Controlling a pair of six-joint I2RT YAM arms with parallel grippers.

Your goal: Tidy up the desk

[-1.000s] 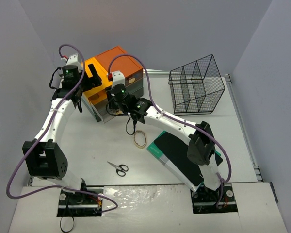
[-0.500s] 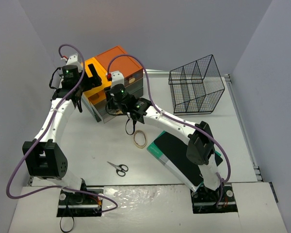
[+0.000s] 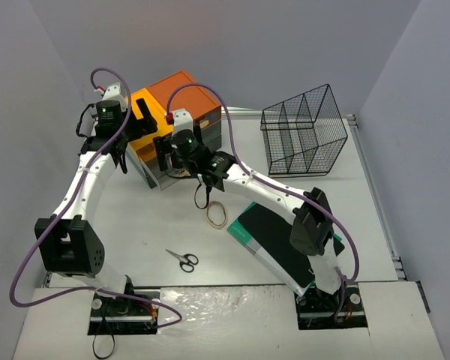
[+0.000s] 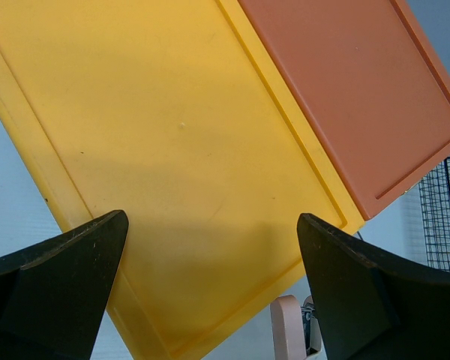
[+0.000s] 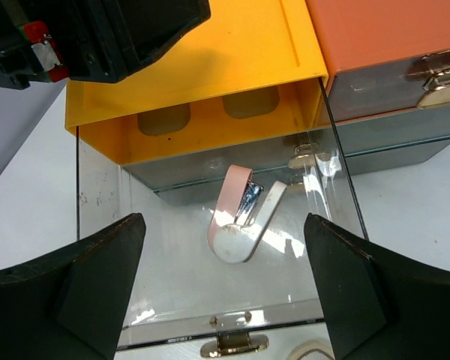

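Top external shows the white desk (image 3: 135,225) spreading across the scene, seemingly longer left to right, its near edge mostly in view by the arm bases (image 3: 124,311). Farther, the right claw (image 5: 223,225) stands released over a clear drawer (image 5: 135,285). Beyond, the left claw (image 4: 211,217) is released over a yellow panel (image 4: 172,135).

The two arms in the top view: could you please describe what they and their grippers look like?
The left arm and the right arm both have white links with chunky black joint housings. A purple cable loops along each from base to wrist, and a small green light glows on each wrist. The left gripper and the right gripper have blunt, matte black, wedge-shaped fingers.
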